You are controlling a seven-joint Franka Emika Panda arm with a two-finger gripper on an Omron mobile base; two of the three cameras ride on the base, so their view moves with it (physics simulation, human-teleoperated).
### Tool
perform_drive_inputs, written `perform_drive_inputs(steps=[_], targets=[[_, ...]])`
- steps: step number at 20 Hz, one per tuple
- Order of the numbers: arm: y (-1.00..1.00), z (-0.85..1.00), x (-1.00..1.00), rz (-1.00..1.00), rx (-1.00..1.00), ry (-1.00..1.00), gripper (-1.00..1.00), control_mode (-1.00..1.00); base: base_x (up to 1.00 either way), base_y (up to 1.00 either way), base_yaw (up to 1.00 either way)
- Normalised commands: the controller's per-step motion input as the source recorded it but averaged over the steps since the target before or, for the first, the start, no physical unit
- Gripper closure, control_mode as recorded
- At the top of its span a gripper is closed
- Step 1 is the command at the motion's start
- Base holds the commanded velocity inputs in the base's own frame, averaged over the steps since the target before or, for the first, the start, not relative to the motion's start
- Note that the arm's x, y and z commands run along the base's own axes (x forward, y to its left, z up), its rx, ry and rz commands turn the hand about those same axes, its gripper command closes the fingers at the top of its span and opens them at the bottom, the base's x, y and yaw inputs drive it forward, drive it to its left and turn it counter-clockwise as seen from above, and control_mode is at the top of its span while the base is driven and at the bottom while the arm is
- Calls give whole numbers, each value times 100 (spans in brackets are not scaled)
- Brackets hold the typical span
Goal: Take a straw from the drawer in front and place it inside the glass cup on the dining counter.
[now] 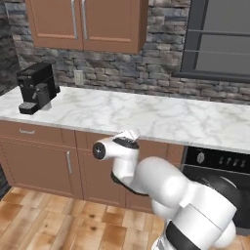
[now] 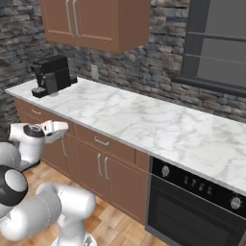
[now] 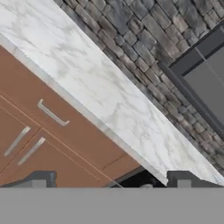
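Jaws stood spread wide and empty, the gripper (image 3: pixel 111 183) at the bottom of the hand view with one dark fingertip (image 3: pixel 37 179) at lower left. The drawer (image 3: pixel 65 127), shut, ran diagonally through the left-centre of that frame, its silver bar handle (image 3: pixel 52 113) below the marble counter (image 3: pixel 100 92). A coffee machine (image 1: pixel 36 87) sat at the left base view's upper left.
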Motion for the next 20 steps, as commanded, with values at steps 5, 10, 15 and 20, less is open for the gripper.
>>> perform_drive_inputs(steps=[5, 10, 15, 20], targets=[[0, -70, 4, 0, -29, -10, -100, -100, 0, 0, 0], [-4, -46, 19, 0, -23, 0, -100, -100, 0, 0, 0], [0, -30, 38, 0, -20, 0, -100, -100, 0, 0, 0], [0, -33, 37, 0, -20, 0, -100, -100, 0, 0, 0]])
